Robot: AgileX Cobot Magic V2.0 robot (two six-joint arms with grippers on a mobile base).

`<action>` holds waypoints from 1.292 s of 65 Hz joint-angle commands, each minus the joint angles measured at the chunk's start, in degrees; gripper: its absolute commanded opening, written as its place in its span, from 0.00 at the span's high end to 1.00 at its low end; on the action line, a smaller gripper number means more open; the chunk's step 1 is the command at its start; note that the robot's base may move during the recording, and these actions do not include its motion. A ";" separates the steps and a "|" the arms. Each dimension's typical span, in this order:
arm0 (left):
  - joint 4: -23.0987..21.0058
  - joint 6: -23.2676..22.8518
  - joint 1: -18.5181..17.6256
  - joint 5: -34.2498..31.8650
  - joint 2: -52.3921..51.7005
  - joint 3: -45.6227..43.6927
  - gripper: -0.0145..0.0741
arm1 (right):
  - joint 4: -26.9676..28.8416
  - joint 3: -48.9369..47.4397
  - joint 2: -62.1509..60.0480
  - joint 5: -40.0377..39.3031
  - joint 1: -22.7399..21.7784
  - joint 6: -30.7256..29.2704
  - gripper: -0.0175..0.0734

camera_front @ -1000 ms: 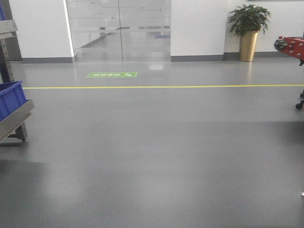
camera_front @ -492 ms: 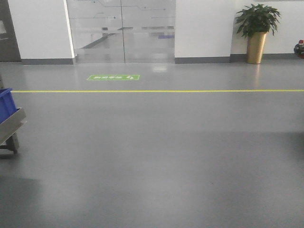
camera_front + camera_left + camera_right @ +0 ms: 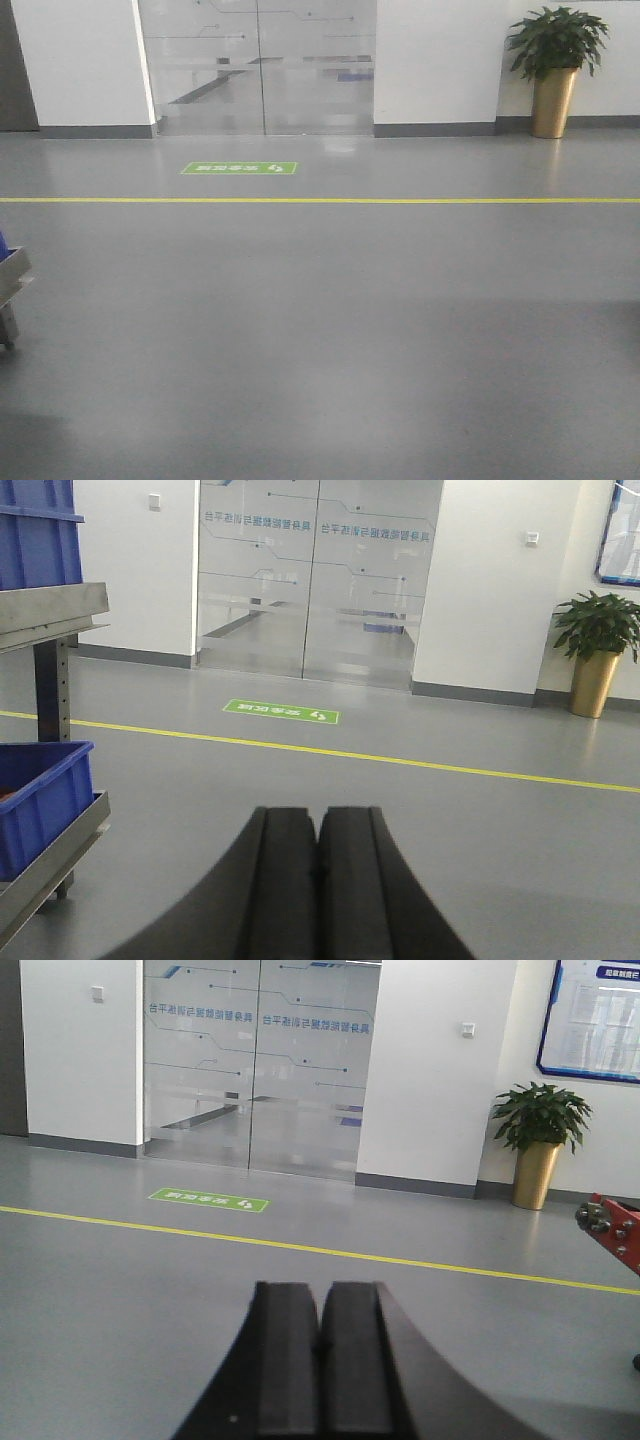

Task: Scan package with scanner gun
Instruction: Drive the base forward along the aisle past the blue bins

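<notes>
No package and no scanner gun show in any view. My left gripper (image 3: 318,812) is shut and empty, its black fingers pressed together, pointing out over the bare grey floor. My right gripper (image 3: 320,1286) is also shut and empty, held level over the floor. Neither gripper shows in the front view.
A metal shelf rack (image 3: 55,600) with blue bins (image 3: 35,800) stands at the left; its corner (image 3: 10,275) shows in the front view. A yellow floor line (image 3: 320,200), a green floor sign (image 3: 239,168), glass doors (image 3: 258,65) and a potted plant (image 3: 555,70) lie ahead. A red cart part (image 3: 612,1228) is at right.
The front view has moved forward: the shelf rack and blue bin have slid almost out at the left, and the red cart has left the right edge.
</notes>
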 commanded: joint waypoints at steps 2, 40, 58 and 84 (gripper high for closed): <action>0.10 -0.07 -0.25 -0.82 -0.23 -0.20 0.96 | -0.33 -0.03 -0.12 -1.23 -0.13 0.05 0.99; 0.10 -0.07 -0.25 -0.82 -0.23 -0.20 0.96 | -0.33 -0.03 -0.12 -1.23 -0.13 0.05 0.99; 0.10 -0.07 -0.25 -0.82 -0.23 -0.20 0.96 | -0.33 -0.03 -0.12 -1.23 -0.13 0.05 0.99; 0.10 -0.07 -0.25 -0.82 -0.23 -0.20 0.96 | -0.33 -0.03 -0.12 -1.23 -0.13 0.05 0.99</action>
